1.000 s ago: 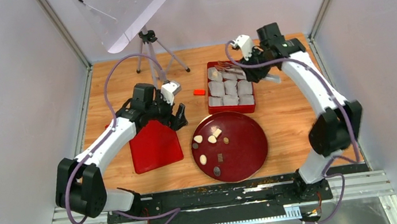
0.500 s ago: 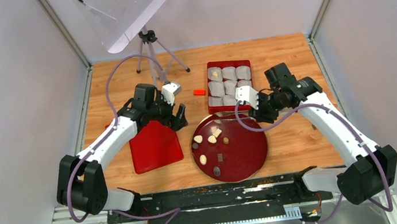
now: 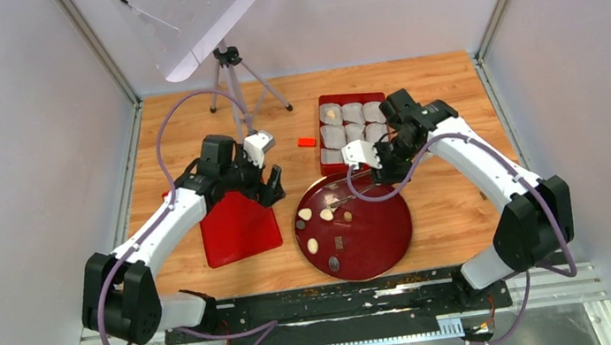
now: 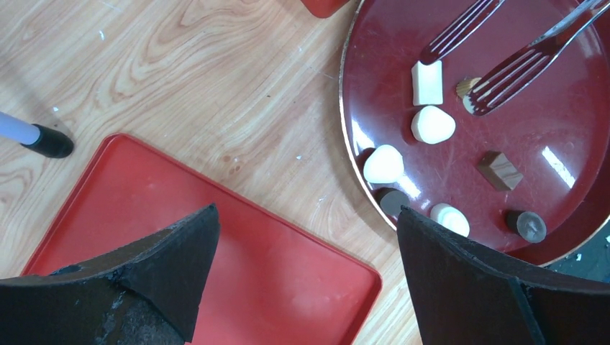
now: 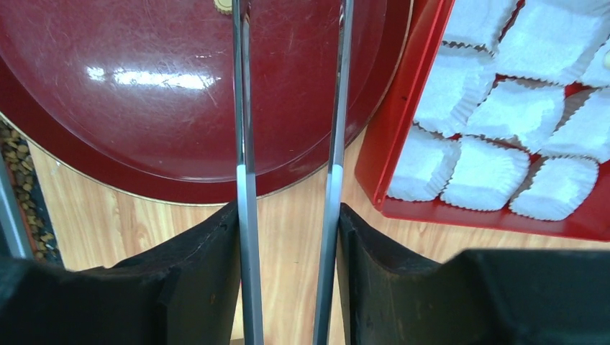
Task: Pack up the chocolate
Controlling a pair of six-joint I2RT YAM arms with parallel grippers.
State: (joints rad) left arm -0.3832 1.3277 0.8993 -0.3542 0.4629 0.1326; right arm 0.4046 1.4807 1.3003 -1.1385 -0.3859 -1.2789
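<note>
Far left of the round dark-red plate (image 3: 383,243), toward the back: a tripod (image 3: 227,67) standing on the wooden surface (image 4: 180,65). Nearer, just left of the plate: a flat red tray (image 3: 238,230), lying apart from the rim. Above that tray's plate-side corner: the left tool (image 4: 308,215), spread wide with nothing between its fingers. Behind the plate's left edge: a small orange-red block (image 3: 306,142), alone on the wood. On the plate's left half: the chocolate (image 4: 432,124), cream-white pieces and a few brown ones, loosely scattered. Over the plate's far part: metal tongs (image 4: 514,72) with forked tips apart, one tip just beside a small tan piece (image 4: 466,86). Clamped on both tong arms from the outside: the right tool (image 5: 288,215), poised over the plate's far-right rim. Just behind the plate's right part: a red box (image 5: 406,144) filled with white crinkled paper cups (image 5: 475,172).
</note>
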